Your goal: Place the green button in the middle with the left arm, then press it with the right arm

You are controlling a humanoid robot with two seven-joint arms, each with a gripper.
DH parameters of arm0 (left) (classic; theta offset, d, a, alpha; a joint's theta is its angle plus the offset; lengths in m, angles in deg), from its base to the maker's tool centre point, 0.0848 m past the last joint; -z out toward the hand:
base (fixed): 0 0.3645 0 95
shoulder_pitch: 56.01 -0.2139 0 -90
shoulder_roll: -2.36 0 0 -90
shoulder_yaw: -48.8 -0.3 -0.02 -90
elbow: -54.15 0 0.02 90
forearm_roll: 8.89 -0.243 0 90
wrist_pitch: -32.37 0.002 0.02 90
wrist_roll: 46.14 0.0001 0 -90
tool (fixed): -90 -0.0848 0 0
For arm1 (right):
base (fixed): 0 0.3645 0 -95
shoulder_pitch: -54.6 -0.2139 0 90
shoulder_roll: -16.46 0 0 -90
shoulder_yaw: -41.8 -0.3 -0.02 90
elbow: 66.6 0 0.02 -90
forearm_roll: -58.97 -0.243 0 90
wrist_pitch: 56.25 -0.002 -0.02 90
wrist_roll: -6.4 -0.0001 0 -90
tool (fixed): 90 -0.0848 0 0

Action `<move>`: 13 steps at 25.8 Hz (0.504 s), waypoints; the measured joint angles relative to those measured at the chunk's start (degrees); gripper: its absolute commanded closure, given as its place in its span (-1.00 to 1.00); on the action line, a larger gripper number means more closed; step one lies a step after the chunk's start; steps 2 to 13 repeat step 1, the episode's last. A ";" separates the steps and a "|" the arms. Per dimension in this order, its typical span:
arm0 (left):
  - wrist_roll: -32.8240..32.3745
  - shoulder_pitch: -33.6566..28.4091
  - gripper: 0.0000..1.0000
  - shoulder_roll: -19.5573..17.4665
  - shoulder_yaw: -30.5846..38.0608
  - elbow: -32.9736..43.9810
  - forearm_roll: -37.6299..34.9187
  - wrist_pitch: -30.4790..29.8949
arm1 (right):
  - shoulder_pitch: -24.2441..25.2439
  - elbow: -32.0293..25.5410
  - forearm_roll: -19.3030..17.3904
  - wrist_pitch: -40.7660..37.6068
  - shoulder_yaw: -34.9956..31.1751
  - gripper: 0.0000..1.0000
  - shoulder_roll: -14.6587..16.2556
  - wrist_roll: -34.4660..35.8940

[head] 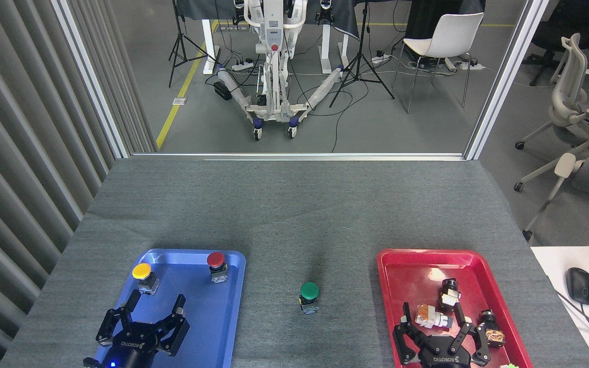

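Green button (309, 291) stands upright on bare grey felt (294, 214), between blue tray (233, 327) and red tray (407, 260), touching neither, so roughly mid-table. Placement looks done; the step in hand, by my read, is the press w/ right arm.

Left gripper (154, 314) hovers low over blue tray, fingers spread, holding nothing. Yellow button (141, 271) and red button (216, 259) sit at that tray's far end, well apart from the green one.

Right gripper (435, 319) sits over red tray's near end, fingers spread, empty. A small orange-white part (430, 316) lies between its fingers in this view; can't tell whether they touch. Two dark parts (448, 292) (491, 327) lie just beside.

How to press well, imo:
- lift right gripper clear of the tray parts first, so nothing gets dragged out.
- travel left over the tray rim, then line up directly above the green cap.
- fingers probably better pressed together, or lead w/ one fingertip; spread fingers may straddle the small cap and miss.
- push straight down. Base is small and looks light, so an off-centre or slanted push could tip or slide it on the felt.
- keep left gripper parked where it is, out of the path.
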 measured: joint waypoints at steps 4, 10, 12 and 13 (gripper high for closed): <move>-0.04 0.06 -0.99 -0.01 0.00 0.06 -0.03 0.00 | 0.00 0.00 0.00 0.00 0.00 -0.98 0.05 0.82; -0.04 0.06 -0.99 -0.01 0.00 0.06 -0.03 0.00 | 0.00 0.00 0.00 0.00 0.00 -0.98 0.05 0.82; -0.04 0.06 -0.99 -0.01 0.00 0.06 -0.03 0.00 | 0.00 0.00 0.00 0.00 0.00 -0.98 0.05 0.82; -0.04 0.06 -0.99 -0.01 0.00 0.06 -0.03 0.00 | 0.00 0.00 0.00 0.00 0.00 -0.98 0.05 0.82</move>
